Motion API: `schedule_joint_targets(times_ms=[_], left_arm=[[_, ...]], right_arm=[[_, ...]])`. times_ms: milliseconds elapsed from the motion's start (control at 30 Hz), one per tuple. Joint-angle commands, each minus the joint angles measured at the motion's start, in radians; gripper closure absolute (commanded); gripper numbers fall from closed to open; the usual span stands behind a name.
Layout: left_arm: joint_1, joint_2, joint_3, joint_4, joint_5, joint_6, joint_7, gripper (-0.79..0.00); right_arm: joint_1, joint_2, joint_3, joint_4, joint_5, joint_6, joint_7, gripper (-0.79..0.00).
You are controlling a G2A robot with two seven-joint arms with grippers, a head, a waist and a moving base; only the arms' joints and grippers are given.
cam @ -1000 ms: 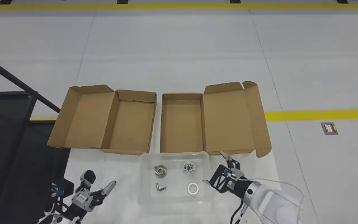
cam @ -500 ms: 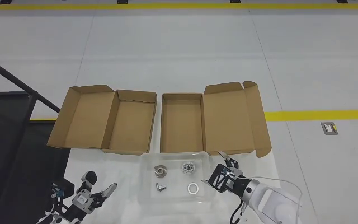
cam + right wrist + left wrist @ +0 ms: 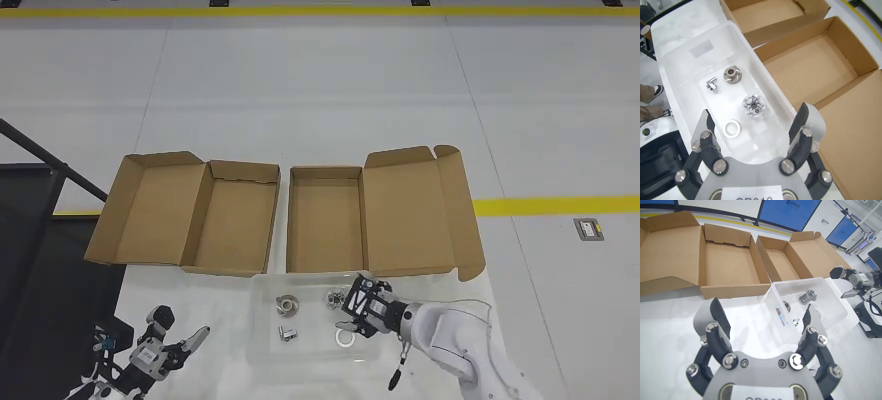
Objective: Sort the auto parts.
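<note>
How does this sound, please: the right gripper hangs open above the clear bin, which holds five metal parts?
No: the clear bin holds four metal parts, not five: a flanged hub, a bracket, a toothed carrier and a flat ring, per the right wrist view. The right gripper does hang open above it.

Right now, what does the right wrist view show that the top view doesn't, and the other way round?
The right wrist view adds the ribbed pads of the open right claw and the hub's bore. The top view adds the left claw, off to the clear tray's left, the boxes' opened lids whole, and the yellow floor line. Shared: that tray, its four metal parts, both cardboard boxes.
</note>
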Motion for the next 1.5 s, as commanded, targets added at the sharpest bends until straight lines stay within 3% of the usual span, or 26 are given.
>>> schedule_joint_targets(times_ms=[0, 433, 867, 1400, 1433, 1467], left_arm=[[0.001, 0.0, 0.001, -0.001, -0.001, 0.002, -0.002, -0.785], [0.001, 0.0, 0.001, -0.001, -0.001, 0.002, -0.002, -0.785], [0.001, 0.0, 0.001, -0.001, -0.001, 0.002, -0.002, -0.785], [0.001, 0.0, 0.001, -0.001, -0.001, 0.002, -0.002, -0.785], [0.001, 0.0, 0.001, -0.001, -0.001, 0.002, -0.002, -0.785], [0.001, 0.0, 0.001, -0.001, -0.001, 0.002, -0.002, -0.785]], right_arm=[[0.044, -0.008, -0.033, 0.037, 0.046, 0.002, 0.056, -0.785], [0.115, -0.032, -0.143, 0.075, 0.038, 0.059, 0.186, -0.785], [0.245, -0.077, -0.245, 0.249, 0.091, 0.109, 0.23, -0.785], [0.327, -0.113, -0.31, 0.373, 0.111, 0.136, 0.26, -0.785], [0.331, -0.116, -0.315, 0.378, 0.106, 0.139, 0.259, -0.542], [0.332, -0.117, -0.317, 0.38, 0.103, 0.142, 0.259, -0.449]])
